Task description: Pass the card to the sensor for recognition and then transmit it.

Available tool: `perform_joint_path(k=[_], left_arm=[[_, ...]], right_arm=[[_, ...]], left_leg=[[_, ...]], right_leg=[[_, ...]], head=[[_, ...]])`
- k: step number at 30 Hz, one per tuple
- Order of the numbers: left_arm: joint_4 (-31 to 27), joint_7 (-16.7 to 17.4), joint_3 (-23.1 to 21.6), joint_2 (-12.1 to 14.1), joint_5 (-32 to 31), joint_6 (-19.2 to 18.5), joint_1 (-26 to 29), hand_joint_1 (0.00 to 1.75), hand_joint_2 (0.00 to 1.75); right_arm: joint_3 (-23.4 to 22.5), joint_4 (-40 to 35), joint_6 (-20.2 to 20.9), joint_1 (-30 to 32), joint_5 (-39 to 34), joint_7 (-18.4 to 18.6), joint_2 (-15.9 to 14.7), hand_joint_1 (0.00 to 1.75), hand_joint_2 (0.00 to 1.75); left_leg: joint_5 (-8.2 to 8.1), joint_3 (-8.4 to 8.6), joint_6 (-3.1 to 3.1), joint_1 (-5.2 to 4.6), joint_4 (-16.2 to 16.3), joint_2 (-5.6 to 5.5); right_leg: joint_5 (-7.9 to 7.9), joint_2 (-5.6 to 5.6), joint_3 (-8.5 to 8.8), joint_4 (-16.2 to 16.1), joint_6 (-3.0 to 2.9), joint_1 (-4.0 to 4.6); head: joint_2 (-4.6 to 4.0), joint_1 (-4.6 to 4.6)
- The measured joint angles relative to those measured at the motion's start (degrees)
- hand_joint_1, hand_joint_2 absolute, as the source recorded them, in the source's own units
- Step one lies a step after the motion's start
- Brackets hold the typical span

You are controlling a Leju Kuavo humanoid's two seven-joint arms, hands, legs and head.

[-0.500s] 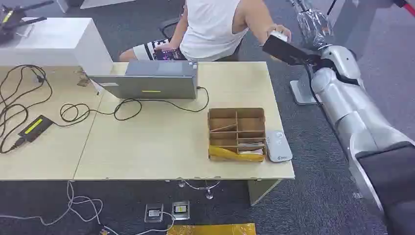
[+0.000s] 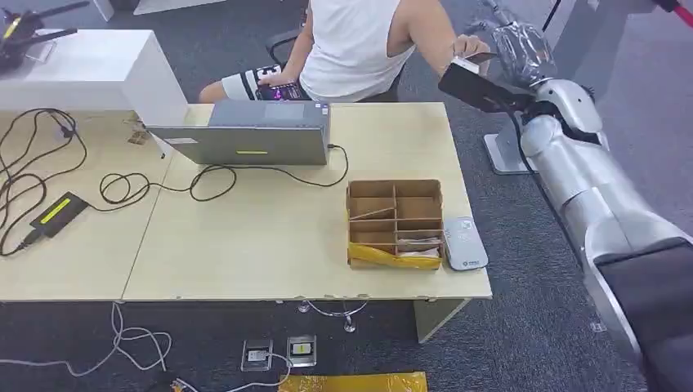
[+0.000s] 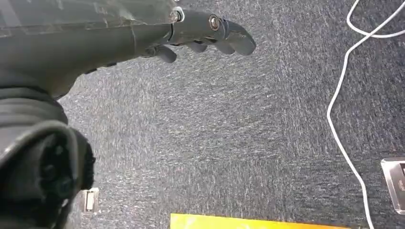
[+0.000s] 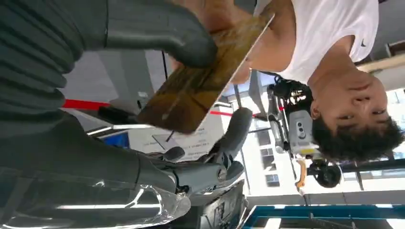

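Observation:
My right hand [image 2: 487,88] is raised beyond the table's far right corner, reaching toward a seated person [image 2: 353,41]. It pinches a brownish card [image 4: 200,86] under its thumb [image 4: 157,28]. The person's hand [image 2: 471,44] is at the card's [image 2: 464,64] far end, fingers on it [image 4: 212,12]. The white sensor [image 2: 464,242] lies flat on the table by its right edge, beside a cardboard box, well below my right hand. My left hand [image 3: 200,33] hangs over grey carpet with nothing in it, fingers loosely apart.
A cardboard divider box [image 2: 396,222] stands on the table [image 2: 270,245] just left of the sensor. A grey laptop [image 2: 249,139] and black cables [image 2: 122,188] lie toward the back left. A white block [image 2: 90,69] sits at the far left.
My right hand has stayed roughly in place with the card. The person's hand now sits on the card's end.

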Motion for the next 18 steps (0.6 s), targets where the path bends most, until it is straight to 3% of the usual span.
perform_joint_path(k=[18], left_arm=[[0.0,-0.4,0.0,-0.4,0.6,0.0,0.0,0.0,0.0]], right_arm=[[0.0,0.0,0.3,0.9,-1.1,-0.6,0.0,1.75,1.75]], left_leg=[[0.0,0.0,0.0,0.0,0.0,0.0]], right_leg=[[0.0,-0.01,0.01,0.0,0.0,0.0]], head=[[0.0,0.0]])
